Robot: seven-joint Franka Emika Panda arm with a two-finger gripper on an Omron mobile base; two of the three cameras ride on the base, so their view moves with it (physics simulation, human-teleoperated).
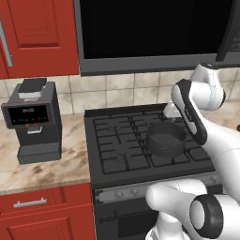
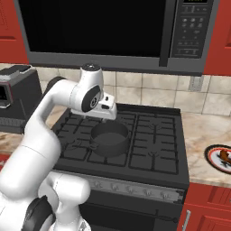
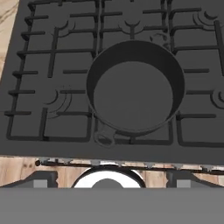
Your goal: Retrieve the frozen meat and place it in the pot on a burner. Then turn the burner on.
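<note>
Dark grey metal marks the pot (image 3: 133,92), which you will find standing on the front middle grate of the stove (image 1: 122,140), directly under your hand camera; its interior reads bare, with no frozen meat in it. Your end effector (image 2: 107,108) hangs above the back rim of the pot, well clear of it, and you should note that the pictures do not settle how far its fingers stand apart or whether anything tiny sits between them, so I cannot tell its state. A small reddish item lies on a plate (image 2: 219,158) on the surface to the right of the stove; whether that is the meat is too small to confirm. My judgement: the retrieval or drop step is in hand, and the burner step is not yet reached. Your next move calls for confirming the load, then either lowering over the pot's centre to let go, or fetching the meat first. After that you need the correct knob among the row of knobs (image 2: 131,189) on the stove front
</note>
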